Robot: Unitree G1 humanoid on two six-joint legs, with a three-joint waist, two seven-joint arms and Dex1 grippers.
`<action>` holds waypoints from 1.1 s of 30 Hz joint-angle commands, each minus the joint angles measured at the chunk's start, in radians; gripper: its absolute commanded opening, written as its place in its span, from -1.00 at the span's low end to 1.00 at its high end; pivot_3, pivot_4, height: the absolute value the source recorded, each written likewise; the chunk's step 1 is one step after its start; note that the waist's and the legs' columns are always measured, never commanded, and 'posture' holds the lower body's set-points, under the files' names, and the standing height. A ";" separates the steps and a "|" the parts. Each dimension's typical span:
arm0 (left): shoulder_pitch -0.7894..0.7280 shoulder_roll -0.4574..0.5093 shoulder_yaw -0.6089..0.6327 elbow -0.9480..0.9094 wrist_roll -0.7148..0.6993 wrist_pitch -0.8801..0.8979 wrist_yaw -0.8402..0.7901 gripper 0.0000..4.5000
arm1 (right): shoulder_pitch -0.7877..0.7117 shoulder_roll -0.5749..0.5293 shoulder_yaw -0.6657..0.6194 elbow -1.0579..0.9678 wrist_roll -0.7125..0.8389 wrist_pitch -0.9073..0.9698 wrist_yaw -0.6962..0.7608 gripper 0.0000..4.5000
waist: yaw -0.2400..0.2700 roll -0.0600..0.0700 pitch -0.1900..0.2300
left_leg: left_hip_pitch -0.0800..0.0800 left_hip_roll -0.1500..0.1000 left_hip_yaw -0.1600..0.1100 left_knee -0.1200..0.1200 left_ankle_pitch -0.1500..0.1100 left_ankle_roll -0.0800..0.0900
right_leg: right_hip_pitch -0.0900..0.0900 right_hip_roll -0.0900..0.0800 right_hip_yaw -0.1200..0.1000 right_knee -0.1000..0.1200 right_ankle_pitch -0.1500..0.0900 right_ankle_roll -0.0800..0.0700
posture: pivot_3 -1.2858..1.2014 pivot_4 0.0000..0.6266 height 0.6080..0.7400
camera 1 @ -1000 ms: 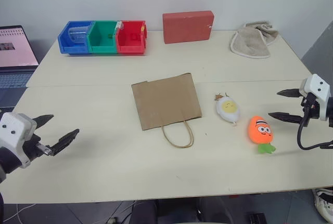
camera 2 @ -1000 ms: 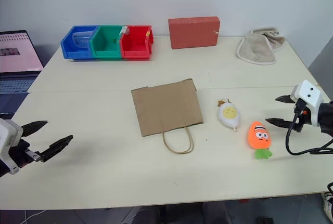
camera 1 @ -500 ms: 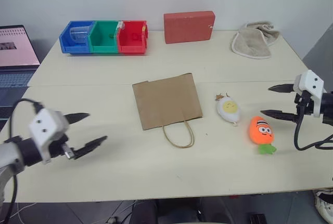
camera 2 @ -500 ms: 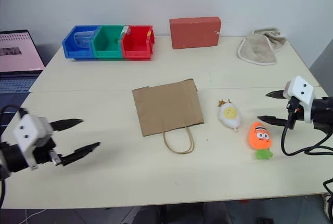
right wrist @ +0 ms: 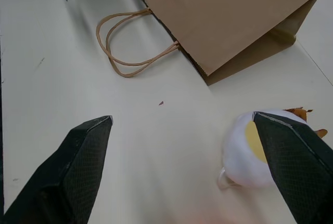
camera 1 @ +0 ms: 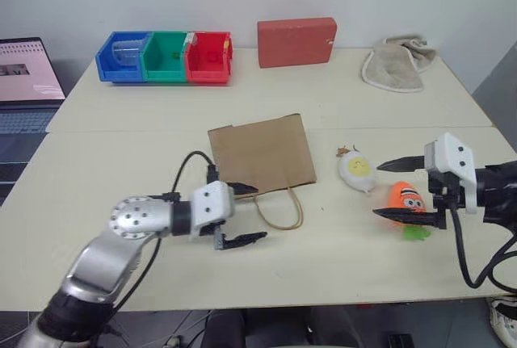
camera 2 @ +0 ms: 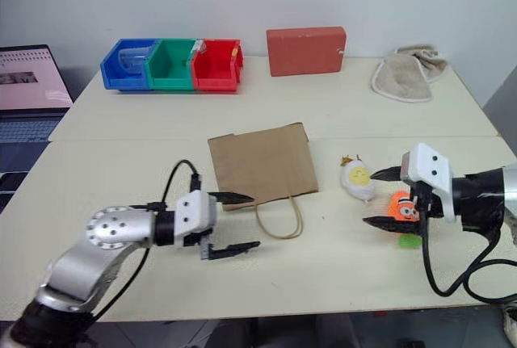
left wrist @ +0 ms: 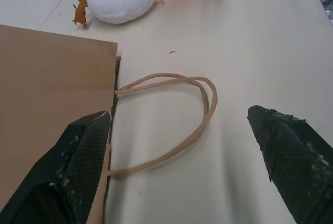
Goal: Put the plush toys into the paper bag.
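centrally placed on the cream table [camera 1: 121, 146]: paper bag [camera 1: 262, 157], lying flat, brown, mouth edge and twisted loop handles [camera 1: 280, 209] turned toward 6 o'clock. at 3 o'clock of the bag, close by but apart: white egg plush [camera 1: 355, 170] with yellow face, lying on the table. at 4 o'clock of the egg, just beside it: orange carrot plush [camera 1: 407, 199] with cartoon eyes, green leaves [camera 1: 417, 233] toward 6 o'clock. left gripper [camera 1: 241, 215] at 7 o'clock of the bag, pointing toward 3 o'clock, jaws spread wide and empty; one black fingertip [left wrist: 86, 151] over the bag's near corner beside the handles, the other [left wrist: 289, 148] over bare table past the loop, as seen in the left wrist view. right gripper [camera 1: 397, 190] at the carrot, pointing toward 9 o'clock, jaws spread wide, one fingertip above the toy and one at its near side; contact with the carrot not discernible. in the right wrist view, egg plush [right wrist: 250, 148] beside one fingertip, bag [right wrist: 229, 21] and handles [right wrist: 130, 44] farther out. along the far edge of the table, from 10 to 1 o'clock: blue, green and red bins [camera 1: 166, 57] in a row, red rectangular block [camera 1: 296, 41], beige cloth towel [camera 1: 396, 67]. at 9 o'clock, off the table: laptop [camera 1: 28, 73] with lit screen.
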 commanded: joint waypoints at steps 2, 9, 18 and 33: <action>-0.057 -0.059 -0.090 0.084 0.104 -0.122 0.007 1.00 | 0.035 0.002 -0.028 -0.103 0.041 0.039 -0.042 1.00 | 0.003 0.000 0.000 | -0.001 0.000 0.000 0.000 0.000 0.000 | 0.000 0.000 0.000 0.000 0.000 0.000 | 0.03 -0.52 1.00; -0.109 -0.137 -0.135 0.194 0.155 -0.193 0.016 1.00 | 0.086 -0.021 -0.082 -0.165 0.094 0.096 -0.059 1.00 | 0.010 0.000 0.000 | -0.002 0.000 -0.001 0.001 0.000 0.000 | 0.000 0.000 0.000 -0.001 0.000 0.001 | 0.03 -0.52 1.00; -0.124 -0.185 -0.152 0.265 0.168 -0.240 -0.005 0.44 | 0.115 -0.031 -0.112 -0.220 0.150 0.147 -0.087 1.00 | 0.014 0.000 0.000 | -0.003 0.000 -0.002 0.003 0.000 0.000 | 0.000 0.001 0.000 -0.001 0.001 0.001 | 0.03 -0.52 1.00; -0.198 -0.183 -0.090 0.284 0.043 -0.128 -0.113 -0.99 | 0.169 0.014 -0.066 -0.220 0.129 0.115 -0.173 1.00 | 0.019 0.000 0.000 | -0.006 0.000 -0.003 0.006 0.000 0.000 | 0.000 0.001 -0.001 -0.001 0.001 0.002 | 0.03 -0.52 1.00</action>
